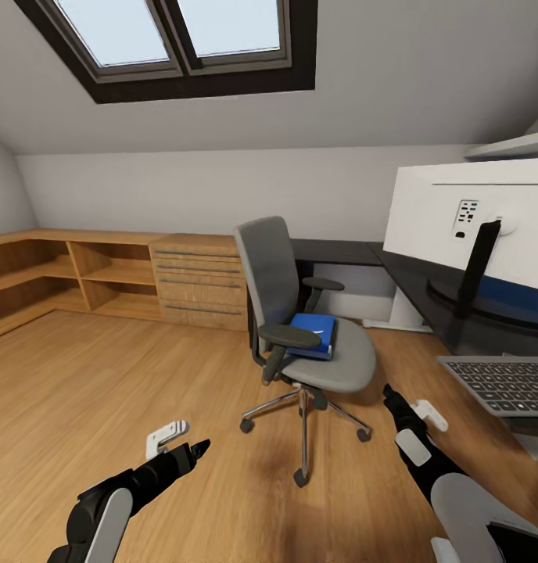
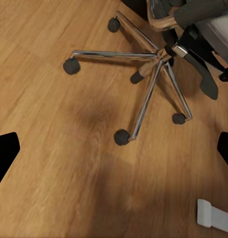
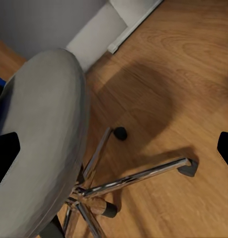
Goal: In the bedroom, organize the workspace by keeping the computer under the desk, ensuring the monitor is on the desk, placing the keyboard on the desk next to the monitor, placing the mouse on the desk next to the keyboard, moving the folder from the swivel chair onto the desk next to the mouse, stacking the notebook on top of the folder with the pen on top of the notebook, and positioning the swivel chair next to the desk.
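With both the left gripper (image 1: 192, 447) and right gripper (image 1: 390, 395) being held apart and empty, the folder (image 1: 312, 335) is being left on the swivel chair (image 1: 331, 356), which may roll if nudged

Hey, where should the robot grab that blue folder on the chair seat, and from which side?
Probably the folder's front edge, the one facing the robot. It lies flat on the swivel chair's seat, so fingers likely need to slide under an edge. The tall back blocks the left side and the armrests flank it, so come in low from the open front, likely with the right gripper.
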You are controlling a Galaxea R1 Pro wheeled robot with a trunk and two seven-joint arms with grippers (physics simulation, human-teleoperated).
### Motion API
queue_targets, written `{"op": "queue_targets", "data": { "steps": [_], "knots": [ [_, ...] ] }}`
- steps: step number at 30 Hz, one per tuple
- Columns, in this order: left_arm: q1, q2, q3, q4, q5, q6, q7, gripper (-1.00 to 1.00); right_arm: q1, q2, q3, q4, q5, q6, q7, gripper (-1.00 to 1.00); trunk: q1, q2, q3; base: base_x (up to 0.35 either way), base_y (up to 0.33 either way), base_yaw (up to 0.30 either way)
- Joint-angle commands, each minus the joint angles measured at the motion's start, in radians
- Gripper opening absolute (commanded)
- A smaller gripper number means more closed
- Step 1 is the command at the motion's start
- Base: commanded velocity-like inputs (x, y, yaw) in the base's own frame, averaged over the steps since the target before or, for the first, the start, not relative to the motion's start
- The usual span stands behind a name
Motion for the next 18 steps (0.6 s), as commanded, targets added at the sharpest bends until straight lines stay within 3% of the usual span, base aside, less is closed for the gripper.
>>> {"op": "queue_targets", "data": {
  "steps": [1, 18],
  "knots": [
    [-0.001, -0.001, 0.001, -0.001, 0.011, 0.005, 0.008, 1.0, -0.001, 0.0, 0.002, 0.001, -0.01, -0.004, 0.001, 1.0, 0.0, 0.0, -0.001, 0.018, 0.0, 0.0],
    [-0.001, 0.001, 0.003, 0.0, 0.011, 0.004, 0.009, 1.0, -0.001, -0.009, 0.002, 0.004, -0.01, 0.002, -0.001, 1.0, 0.0, 0.0, -0.001, 0.208, 0.0, 0.0]
  ]
}}
